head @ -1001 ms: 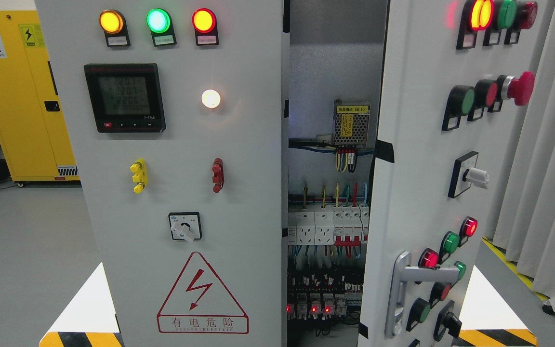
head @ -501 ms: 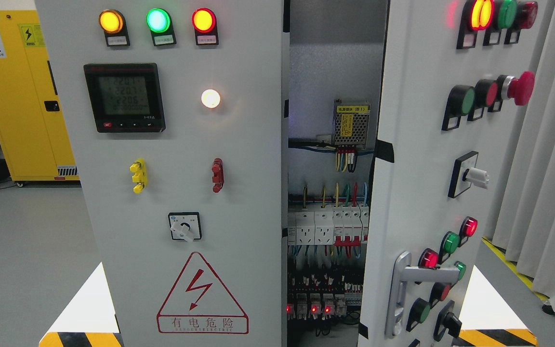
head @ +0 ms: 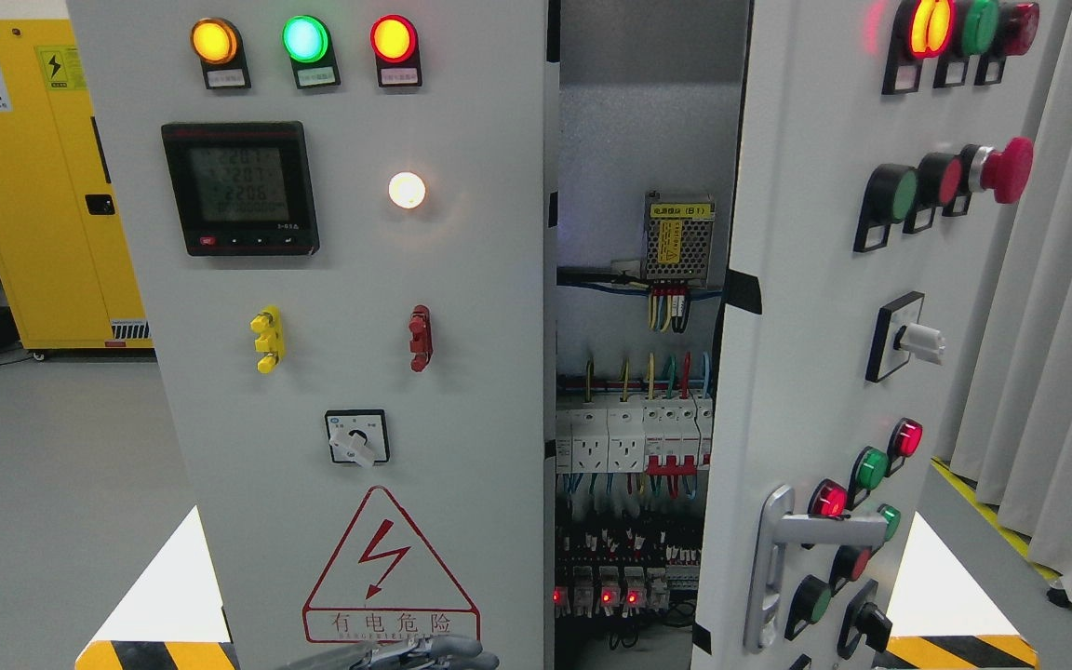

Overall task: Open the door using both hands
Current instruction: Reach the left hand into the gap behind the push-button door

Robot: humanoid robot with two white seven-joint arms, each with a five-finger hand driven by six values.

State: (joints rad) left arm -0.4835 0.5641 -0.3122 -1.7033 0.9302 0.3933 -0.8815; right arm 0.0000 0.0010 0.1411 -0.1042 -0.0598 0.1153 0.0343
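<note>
The head view faces a grey electrical cabinet with two doors. The left door (head: 350, 307) is shut or nearly so and fills the middle of the picture; it carries three lit lamps (head: 305, 40) in amber, green and red along the top, a digital meter (head: 240, 188), a white lamp (head: 407, 190), a rotary switch (head: 356, 437) and a red warning triangle (head: 391, 568). The right door (head: 806, 316) stands ajar, swung outward, so a tall gap between the doors shows the inside: a small power supply (head: 677, 237), a row of breakers (head: 634, 439) and wiring below. The right door's silver handle (head: 778, 558) sits low near its free edge, among coloured push buttons. At the bottom edge, just under the warning triangle, the grey fingers (head: 429, 649) of a robot hand (head: 396, 656) peek in; whether they are spread or curled cannot be told, and they hold nothing visible. A yellow cabinet (head: 33, 186) stands at far left and a grey curtain (head: 1057, 307) at right.
</note>
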